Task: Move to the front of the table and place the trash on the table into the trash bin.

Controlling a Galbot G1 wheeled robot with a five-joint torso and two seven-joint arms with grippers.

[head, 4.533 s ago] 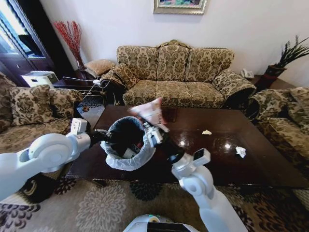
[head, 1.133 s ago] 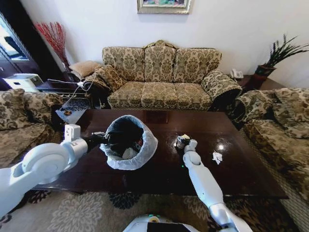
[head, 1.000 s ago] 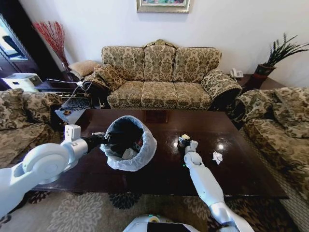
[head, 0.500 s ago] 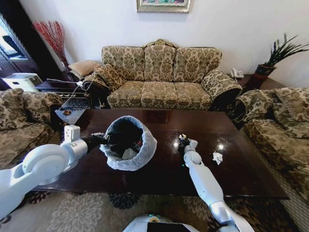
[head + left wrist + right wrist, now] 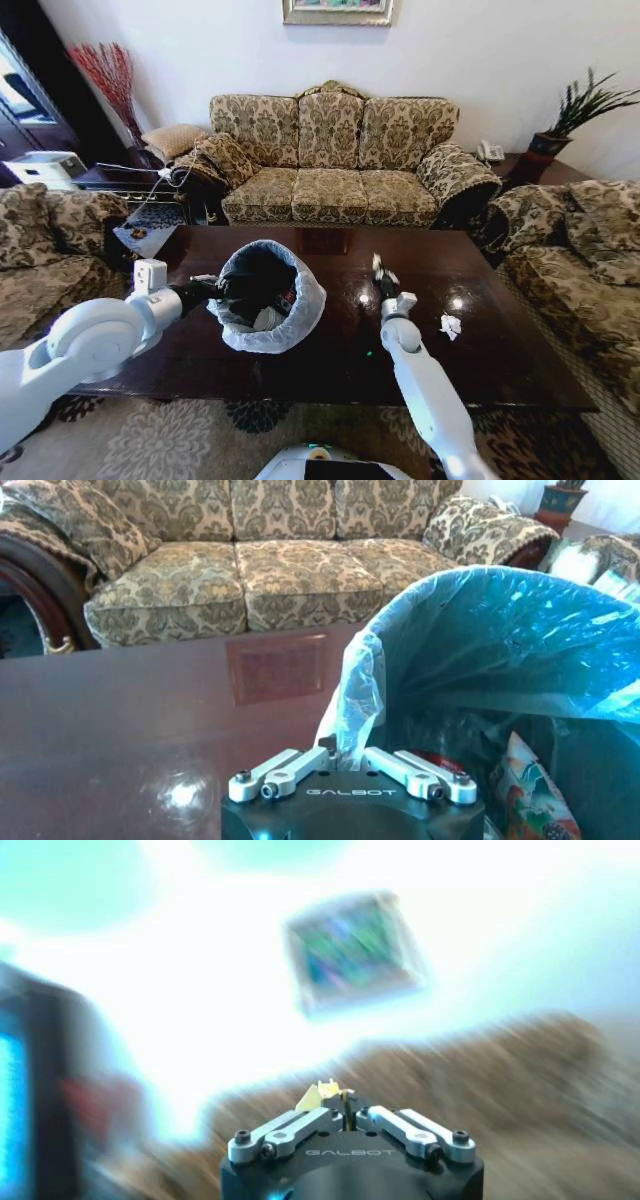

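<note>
Right end effector [image 5: 343, 1119] pinching yellowish scrap [image 5: 322, 1096], raised above bench [image 5: 420, 340] centre, likely for carry to trash bin [image 5: 268, 293]. Left end effector [image 5: 345, 769] clamped on bin liner rim, holding bin tilted toward bench's left end. White wrapper [image 5: 450, 324] near right edge. Open bench between them.

White arms, black "GALBOT"-marked wrists, seemingly.

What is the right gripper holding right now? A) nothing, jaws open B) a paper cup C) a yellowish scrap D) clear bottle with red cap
C: the right gripper is shut on a yellowish scrap that pokes out between its fingertips, raised above the table.
</note>
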